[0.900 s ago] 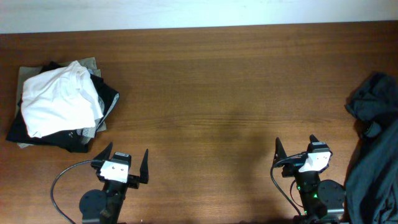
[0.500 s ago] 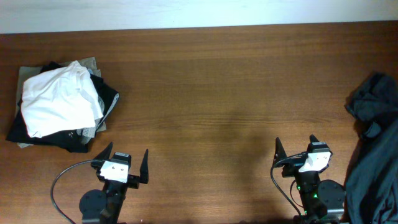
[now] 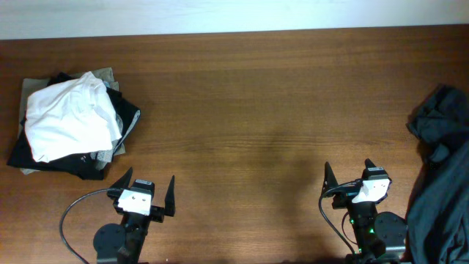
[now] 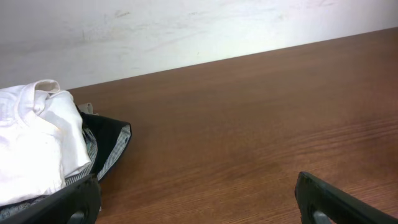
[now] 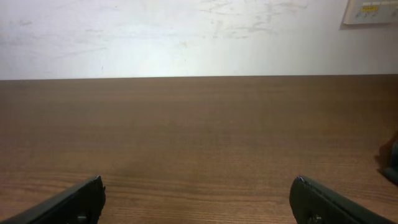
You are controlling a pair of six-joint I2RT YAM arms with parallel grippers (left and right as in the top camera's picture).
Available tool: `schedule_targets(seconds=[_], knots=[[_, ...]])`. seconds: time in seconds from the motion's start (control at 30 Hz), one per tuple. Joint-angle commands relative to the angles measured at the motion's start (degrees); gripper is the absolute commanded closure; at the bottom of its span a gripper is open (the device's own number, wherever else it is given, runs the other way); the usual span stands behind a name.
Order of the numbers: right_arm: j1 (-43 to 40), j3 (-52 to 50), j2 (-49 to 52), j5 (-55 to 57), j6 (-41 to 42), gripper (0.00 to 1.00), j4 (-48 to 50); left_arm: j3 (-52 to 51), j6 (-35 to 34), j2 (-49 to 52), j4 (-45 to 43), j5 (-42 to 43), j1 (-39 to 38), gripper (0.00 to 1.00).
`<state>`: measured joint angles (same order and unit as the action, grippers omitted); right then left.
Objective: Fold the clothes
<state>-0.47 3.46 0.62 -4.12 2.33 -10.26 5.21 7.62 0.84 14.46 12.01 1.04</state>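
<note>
Tabletop (image 3: 256,110): dark clothes (image 3: 447,191), seemingly crumpled, right.

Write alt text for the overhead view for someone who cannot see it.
A dark T-shirt lies crumpled and unfolded at the right edge of a brown wooden table; at the far left, a white shirt tops a stack of folded clothes. The left end effector and right end effector sit open at the near edge, holding nothing.

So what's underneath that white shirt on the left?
The white shirt lies on a stack: a black garment and a grey garment poke out around its edges. How many pieces there are, and what kind, is hidden beneath it.
</note>
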Motion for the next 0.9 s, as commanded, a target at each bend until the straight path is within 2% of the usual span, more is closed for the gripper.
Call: schedule_targets(seconds=[0.0, 0.5, 0.63, 0.77, 0.8, 0.87], knots=[[-0.46, -0.37, -0.44, -0.35, -0.39, 0.01, -0.17, -0.57, -0.48, -0.44, -0.31, 0.24, -0.28, 0.01], [-0.31, -0.37, -0.44, -0.39, -0.37, 0.01, -0.22, -0.57, -0.5, -0.44, -0.28, 0.72, -0.28, 0.01], [-0.31, 0.2, -0.42, -5.97, -0.35, 0.01, -0.28, 0.22, -1.31, -0.44, -2.78, 4.59, -0.28, 0.01], [-0.31, 8.92, 1.84, -6.62, 0.79, 0.01, -8.37, 7.39, -2.03, 2.56, -3.21, 4.72, -0.28, 0.01], [-0.31, 12.31, 4.48, -6.67, 2.23, 0.01, -11.15, 9.75, -2.05, 4.9, -2.69, 4.72, -0.28, 0.01], [-0.31, 20.13, 12.35, -6.64, 3.28, 0.01, -17.53, 19.1, -2.03, 15.63, 2.93, 4.72, -0.26, 0.01]])
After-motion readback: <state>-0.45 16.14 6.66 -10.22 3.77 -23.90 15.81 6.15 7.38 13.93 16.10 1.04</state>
